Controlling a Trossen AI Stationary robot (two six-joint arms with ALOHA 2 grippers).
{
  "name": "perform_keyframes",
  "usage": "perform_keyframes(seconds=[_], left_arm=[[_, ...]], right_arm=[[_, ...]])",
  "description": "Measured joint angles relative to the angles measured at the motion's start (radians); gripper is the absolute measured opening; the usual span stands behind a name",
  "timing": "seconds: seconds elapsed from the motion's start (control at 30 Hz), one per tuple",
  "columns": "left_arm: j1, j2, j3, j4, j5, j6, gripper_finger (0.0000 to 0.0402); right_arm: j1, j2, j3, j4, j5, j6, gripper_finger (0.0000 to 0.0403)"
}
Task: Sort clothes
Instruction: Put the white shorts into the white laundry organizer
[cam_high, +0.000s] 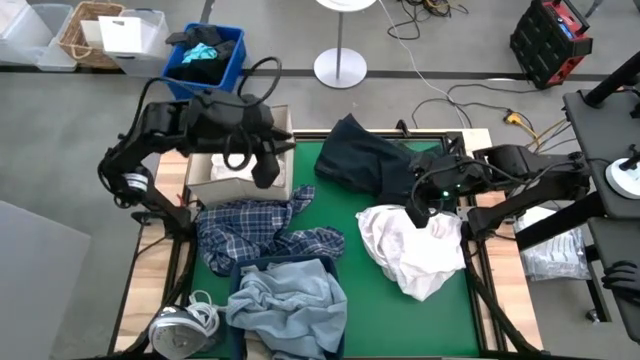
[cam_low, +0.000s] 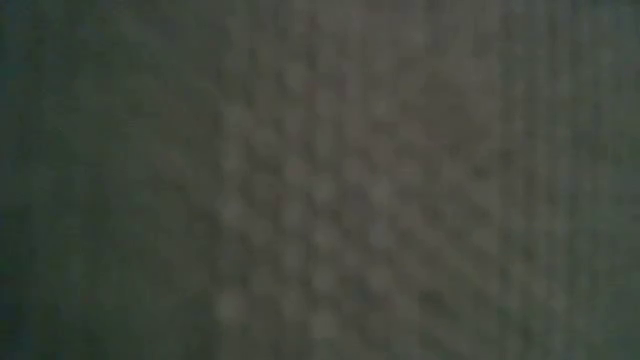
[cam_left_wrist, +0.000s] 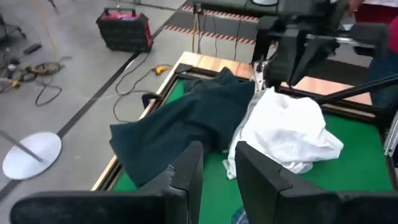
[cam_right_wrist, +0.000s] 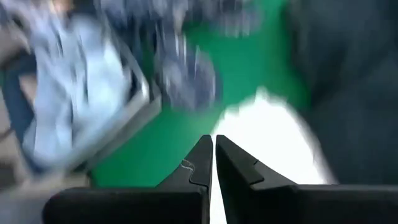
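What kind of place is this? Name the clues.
Probably a robotics lab or workshop, not a home. Clues: a green-topped table fenced by a frame, cables loose on a grey floor, a red toolbox, and storage bins beside the rig.

No readable text, label, brand, number or sign anywhere in these views.
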Motion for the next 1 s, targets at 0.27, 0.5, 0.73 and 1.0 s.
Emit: perform_keyframes(seconds=[0.27, 0.5, 0.73, 1.0], left_arm=[[-0.066, 0.003, -0.021, 0.018, -0.137, 0.012, 0.0075], [-0.058, 0.004, -0.023, 0.027, -0.171, 0.089, 0.0075], [-0.057, 0.015, -0.025, 0.036, -0.170, 0.153, 0.0075], [-0.057, 0.013, -0.024, 0.043, -0.169, 0.129, 0.0075]], right_arm=[[0.072, 0.002, -0.019, -0.388, -0.292, 0.228, 0.0012], [0.234, -0.011, -0.112, -0.399, -0.079, 0.429, 0.0012], [0.275, 0.005, -0.212, -0.382, -0.076, 0.466, 0.0045], [0.275, 0.027, -0.270, -0.220, -0.080, 0.420, 0.0168]])
